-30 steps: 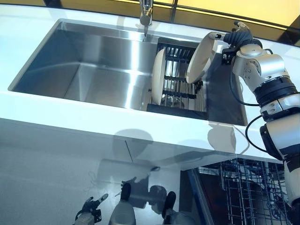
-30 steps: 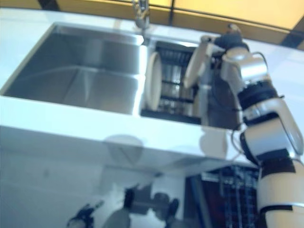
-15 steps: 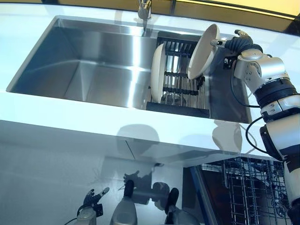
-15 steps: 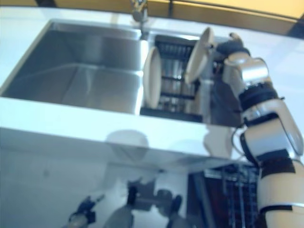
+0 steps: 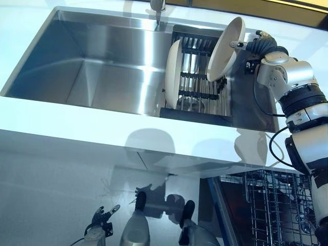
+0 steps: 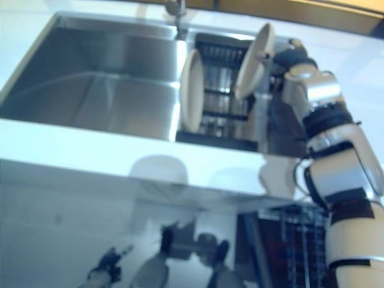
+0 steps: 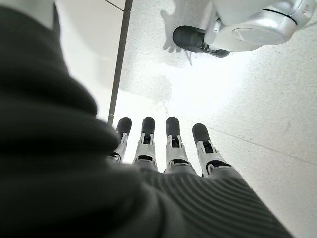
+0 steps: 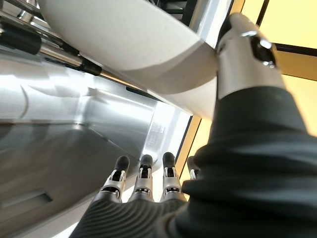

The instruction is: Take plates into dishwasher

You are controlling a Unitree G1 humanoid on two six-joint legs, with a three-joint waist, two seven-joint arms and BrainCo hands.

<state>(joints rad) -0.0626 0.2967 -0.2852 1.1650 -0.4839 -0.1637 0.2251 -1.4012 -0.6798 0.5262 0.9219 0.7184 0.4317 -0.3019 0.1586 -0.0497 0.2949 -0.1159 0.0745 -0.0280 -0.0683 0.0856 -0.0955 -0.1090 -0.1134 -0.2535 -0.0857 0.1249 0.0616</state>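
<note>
While the right robot hand (image 5: 259, 45) touches a cream plate (image 5: 225, 49) with only its thumb, its fingers spread open, that plate stands tilted in the black dish rack (image 5: 197, 84), clear of the rack's bars at its upper edge and down among them at its lower edge. In the right wrist view the thumb (image 8: 242, 54) presses on the plate's underside while the fingers (image 8: 142, 176) point away from it. A second cream plate (image 5: 172, 75) stands upright on edge in the rack, at about nine o'clock from the tilted one and apart from it. The rack sits at the right end of the steel sink (image 5: 97, 66), which is sunk into the white desk (image 5: 77, 120); the faucet (image 5: 157, 7) rises at twelve o'clock, just behind the sink's back wall. At about five o'clock, below the desk's front edge, the wire rack of the open dishwasher (image 5: 271, 210) shows, well apart from both plates. The left robot hand (image 5: 102, 218) hangs low at seven o'clock over the pale floor (image 7: 257, 99), its fingers (image 7: 173, 144) straight and relaxed, holding nothing. No readable writing or label shows on the plates, rack or sink.
</note>
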